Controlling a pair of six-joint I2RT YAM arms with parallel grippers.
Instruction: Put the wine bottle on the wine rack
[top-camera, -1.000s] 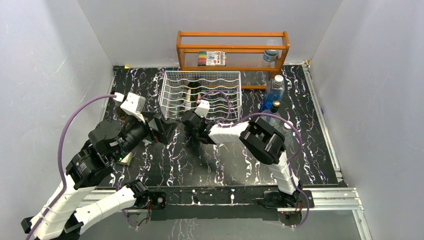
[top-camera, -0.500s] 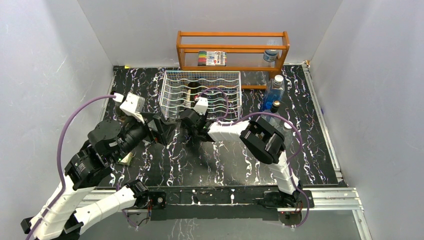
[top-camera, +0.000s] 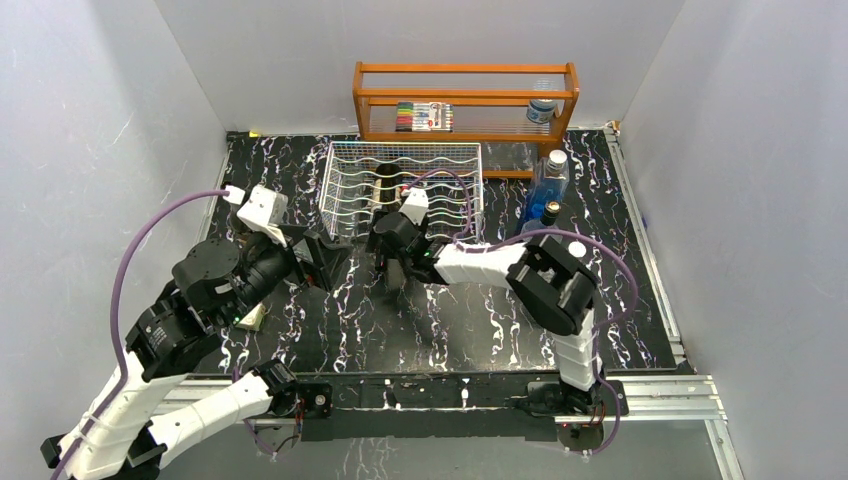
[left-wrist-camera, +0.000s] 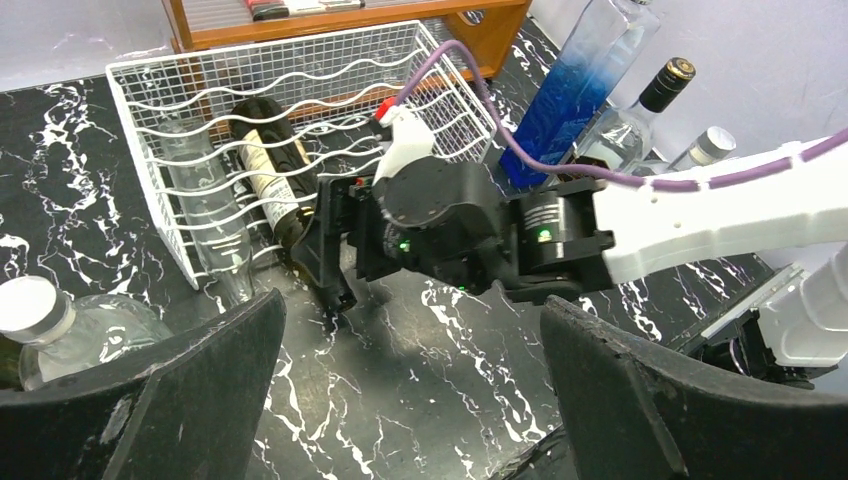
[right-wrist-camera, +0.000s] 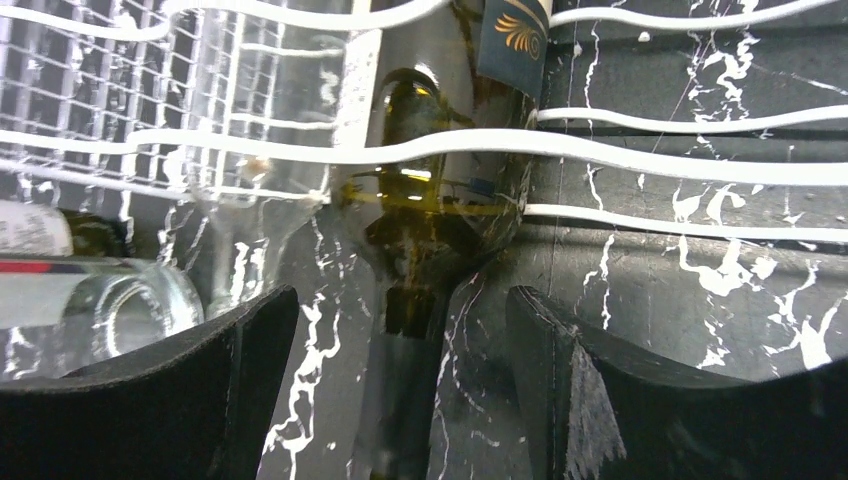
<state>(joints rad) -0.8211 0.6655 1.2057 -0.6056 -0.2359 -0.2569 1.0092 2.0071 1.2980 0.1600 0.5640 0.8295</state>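
Glossy black, white-veined bench (top-camera: 450, 320). Left hand (top-camera: 335, 265) gapes empty. Right hand (right-wrist-camera: 400, 300), unclosed, straddles the neck of the dark green glass wine bottle (left-wrist-camera: 262, 165) lying in the white wavy-wire wine rack (top-camera: 445, 185) at twelve o'clock; grey walls (top-camera: 270, 60).

In the wine rack (top-camera: 450, 180), a clear bottle (left-wrist-camera: 205, 215) flanks the wine bottle (left-wrist-camera: 265, 175); cradles rightward lie free.

Even overhead light casts soft shadows on the black marbled tabletop (top-camera: 450, 320). Glints mark the dark green glass wine bottle (right-wrist-camera: 430, 180); wrist views' bottom corners blur.
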